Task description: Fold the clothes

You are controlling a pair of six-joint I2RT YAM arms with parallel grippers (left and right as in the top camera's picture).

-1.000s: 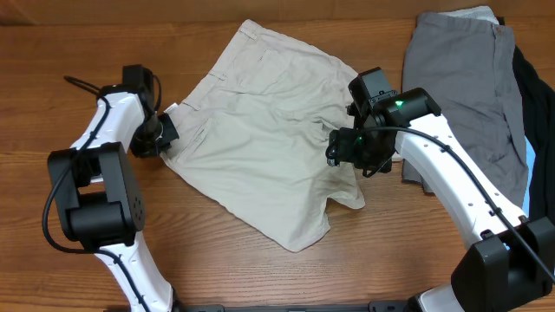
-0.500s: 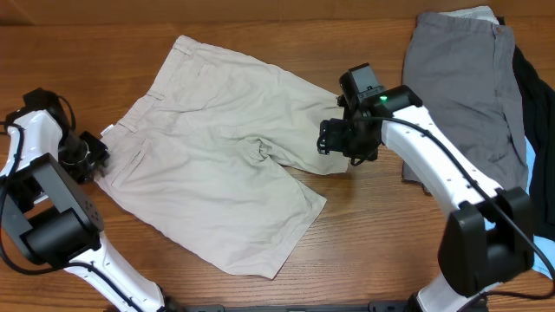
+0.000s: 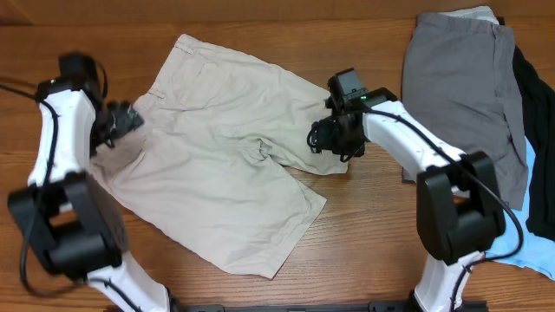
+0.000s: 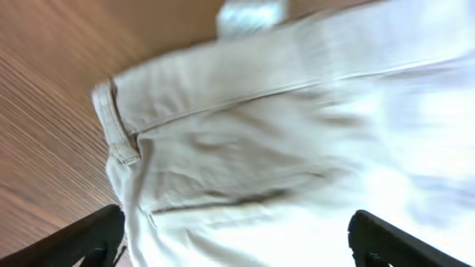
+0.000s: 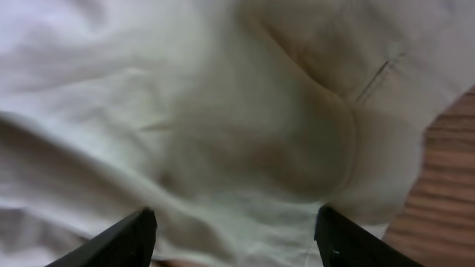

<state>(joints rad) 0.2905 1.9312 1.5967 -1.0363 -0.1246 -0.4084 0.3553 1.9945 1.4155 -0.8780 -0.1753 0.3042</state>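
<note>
Left hand (image 4: 234, 222): the fingers are standing wide apart and grasping nothing, hanging over the waistband corner of the beige shorts (image 3: 225, 147) at the left of the bench (image 3: 364, 251).
Right hand (image 5: 234, 226): it is likewise released, its fingers spread over the hem of the upper leg, with cloth filling the wrist view beneath it.
Beige shorts: they are lying spread flat mid-bench, waistband to the left and both legs running right and downward (a small pucker is sitting at the crotch).
Risk, waistband side: if the fingers are closing on the top layer alone, the waistband is likely to be peeling open rather than lifting whole. The belt loop (image 4: 122, 144) could also be catching a fingertip.
Risk, hem side: the hem is lying thin and flat on the wood, so the fingers may be scraping the bench and slipping off, or bunching the cloth.
Risk, both sides: uneven pulls would be skewing the garment and pressing the pucker into the fold.
Grey shorts (image 3: 464, 95): they are lying close by on the right, apart from the beige hem. A wide sweep could be dragging them, or the black garment (image 3: 536, 95) and light-blue garment (image 3: 531, 159) beyond.
</note>
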